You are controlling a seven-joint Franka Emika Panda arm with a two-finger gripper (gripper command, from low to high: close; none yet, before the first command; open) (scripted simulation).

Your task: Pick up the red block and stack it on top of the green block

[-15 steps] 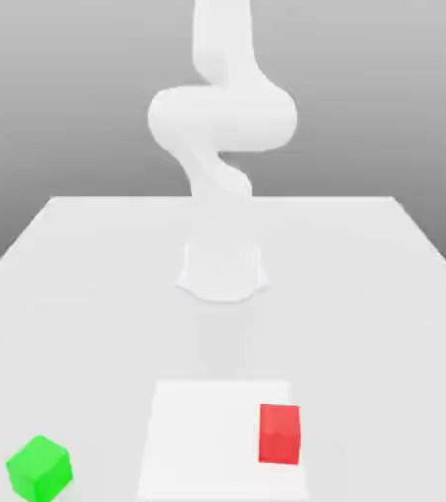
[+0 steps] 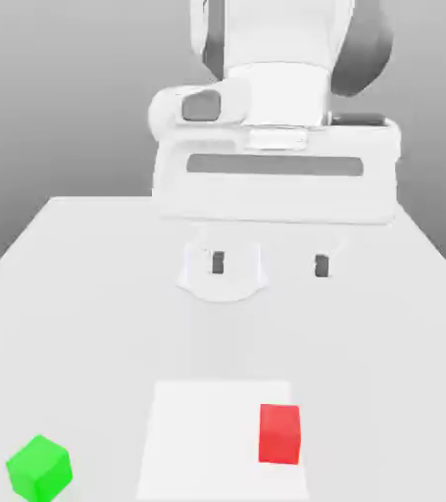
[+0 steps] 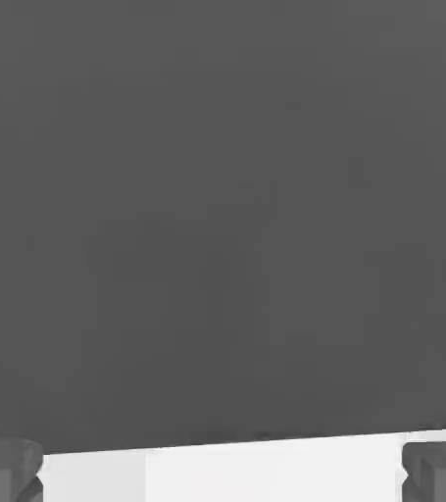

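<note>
There are two blocks [image 2: 279, 434], one arm [image 2: 277, 93], one table [image 2: 383, 343]

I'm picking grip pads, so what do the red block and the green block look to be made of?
Both the red block and the green block look like hard, matte material, perhaps painted wood or plastic: flat faces, even solid color, no visible grain or bright highlights. Which of the two, I can't tell.

Red block [image 2: 279, 433] showing plain bright red, green block [image 2: 40, 469] showing plain bright green, tabletop [image 2: 364, 343] gleaming pale grey, square patch [image 2: 202, 441] showing plain white, gripper [image 2: 270, 265] pairing white body with dark-grey panels
</note>
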